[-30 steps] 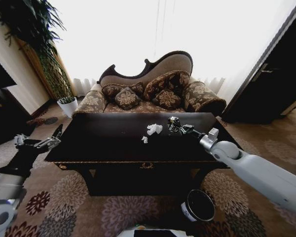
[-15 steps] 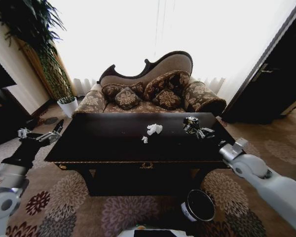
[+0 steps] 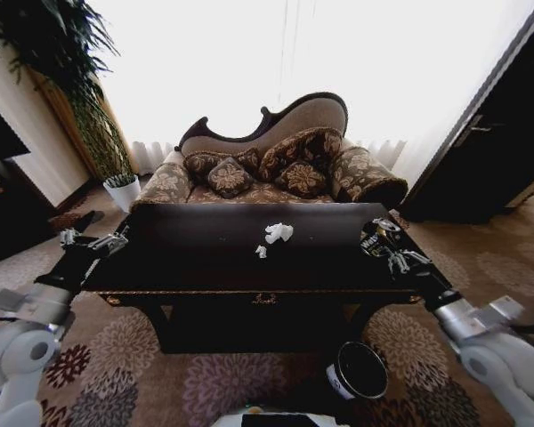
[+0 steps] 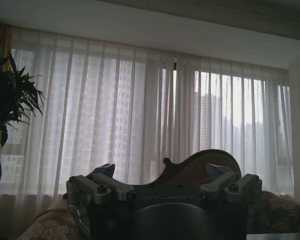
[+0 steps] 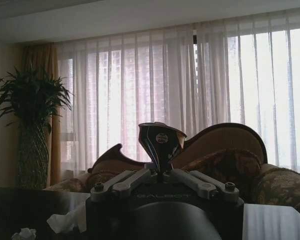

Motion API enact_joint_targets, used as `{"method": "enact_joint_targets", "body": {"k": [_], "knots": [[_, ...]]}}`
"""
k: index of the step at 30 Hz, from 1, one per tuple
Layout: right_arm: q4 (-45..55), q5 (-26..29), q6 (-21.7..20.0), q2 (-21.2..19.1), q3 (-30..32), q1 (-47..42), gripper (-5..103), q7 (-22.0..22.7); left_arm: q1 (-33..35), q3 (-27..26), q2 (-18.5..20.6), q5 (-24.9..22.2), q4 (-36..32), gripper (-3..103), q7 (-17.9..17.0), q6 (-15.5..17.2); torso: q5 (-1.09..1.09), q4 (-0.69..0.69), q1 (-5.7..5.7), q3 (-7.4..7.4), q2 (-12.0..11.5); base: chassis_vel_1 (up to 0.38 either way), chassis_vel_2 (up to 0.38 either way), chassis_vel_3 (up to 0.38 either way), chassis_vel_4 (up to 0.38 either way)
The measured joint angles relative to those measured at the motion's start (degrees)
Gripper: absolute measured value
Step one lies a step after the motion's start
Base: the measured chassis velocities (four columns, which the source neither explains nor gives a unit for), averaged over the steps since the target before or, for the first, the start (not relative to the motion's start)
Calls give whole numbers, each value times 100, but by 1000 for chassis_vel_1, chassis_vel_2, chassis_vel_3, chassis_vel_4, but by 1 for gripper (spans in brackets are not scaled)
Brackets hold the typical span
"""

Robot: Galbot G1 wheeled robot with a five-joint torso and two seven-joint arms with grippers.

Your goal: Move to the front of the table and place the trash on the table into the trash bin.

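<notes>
Bright curtained window across the top of the head view; patterned sofa [image 3: 276, 165] at centre, floral carpet along the bottom. The black table [image 3: 205, 267] with gold trim fills mid-frame.

Left side: left end effector [image 3: 93, 245] hangs off the table's left edge, apparently idle. We can tell its fingers are open and empty.

Centre: two pieces of trash lie on the tabletop, a crumpled white paper wad [image 3: 279, 232] and, just beside it toward the front edge, a tiny white bit [image 3: 262, 252].

Right side: right end effector [image 3: 383, 245] is at the table's right edge, clenched on a dark shiny wrapper [image 5: 161, 140], which stands up between the fingers in the right wrist view. The trash bin [image 3: 358, 371] sits on the carpet at lower right of the frame, in front of the table, below and slightly left of this end effector.

Judgement: the step in hand is carrying the wrapper to the bin. To do it well, we would clear the table edge first, centre over the rim, lower close, then release, since light foil may drift.
</notes>
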Motion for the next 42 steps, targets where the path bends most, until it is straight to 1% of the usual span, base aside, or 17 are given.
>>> {"method": "enact_joint_targets", "body": {"k": [2, 5, 7, 10, 12, 13, 17, 18, 19, 22, 23, 24, 27, 29, 32, 39, 42], "knots": [[71, 1, 3, 135, 54, -57, 0, 16, -19, 34, 0, 2, 18, 100, -2, 0, -1, 1, 0, 0, 0, 0, 0, 0, 0], [200, -32, 16, 527, 257, -206, 0, 71, -86, 158, -4, 20, 92, 100, -4, 1, 0, 1, 0, 0, 0, 0, 0, 0, 0], [201, -69, 20, 618, 303, -234, 0, 72, -107, 188, -4, 30, 116, 100, -4, 0, -1, 2, 0, 1, 0, 0, 0, 0, 0], [195, -155, 73, 1016, 394, -350, 0, 68, -197, 285, -6, 52, 200, 100, -5, 0, 0, 2, 1, 1, -1, 0, 0, 0, 0], [154, -263, 184, 1445, 376, -456, 0, 60, -275, 363, -12, 66, 273, 100, -6, 0, 0, 0, 0, 1, -1, 0, 0, 0, 0], [154, -263, 184, 1445, 376, -456, 0, 60, -275, 363, -12, 66, 273, 100, -6, 0, 0, 0, 0, 1, -1, 0, 0, 0, 0], [-95, -699, 392, 1899, 341, -488, 0, 42, -368, 458, -23, 106, 372, 100, -4, -7, -2, 2, 0, 0, -1, 0, 0, 0, 0], [-341, -1071, 550, 2083, 253, -502, 0, 31, -417, 495, -27, 112, 405, 100, -2, -11, 0, 1, 0, 1, -1, 0, 0, 0, 0], [-341, -1071, 550, 2083, 253, -502, 0, 31, -417, 495, -27, 112, 405, 100, -2, -11, 0, 1, 0, 1, -1, 0, 0, 0, 0], [-826, -1604, 920, 2305, 21, -499, 0, -59, -470, 541, -29, 116, 450, 100, 1, -15, 0, 1, 1, 1, -1, 0, 0, 0, 0], [-1091, -1718, 1173, 2414, -172, -515, 0, -165, -486, 563, -23, 122, 476, 100, 3, -15, 2, 1, 1, 1, -1, 0, 0, 0, 0], [-1091, -1718, 1173, 2414, -172, -515, 0, -165, -486, 563, -23, 122, 476, 100, 3, -15, 2, 1, 1, 1, -1, 0, 0, 0, 0], [-1508, -1897, 1471, 2594, -428, -494, 0, -239, -506, 585, 5, 147, 519, 100, 9, -17, -1, 0, 0, 1, -1, 0, 0, 0, 0], [-1631, -1957, 1514, 2626, -480, -464, 0, -238, -511, 587, 13, 149, 527, 100, 10, -18, -1, 1, 0, 1, -1, 0, 0, 0, 0], [-2207, -2256, 1647, 2692, -717, -321, 0, -156, -517, 580, 37, 152, 549, 100, 11, -19, 0, 1, 1, 1, -1, 0, 0, 0, 0], [-3131, -2645, 1680, 2603, -1168, 26, 0, -97, -463, 461, 54, 77, 491, 100, -5, -19, -1, 1, 1, 1, -1, 0, 0, 0, 0], [-3884, -2854, 1554, 2419, -1461, 343, 0, -51, -386, 298, 48, 4, 368, 100, -39, -6, 0, 1, 1, 1, -1, 0, 0, 0, 0]]}}
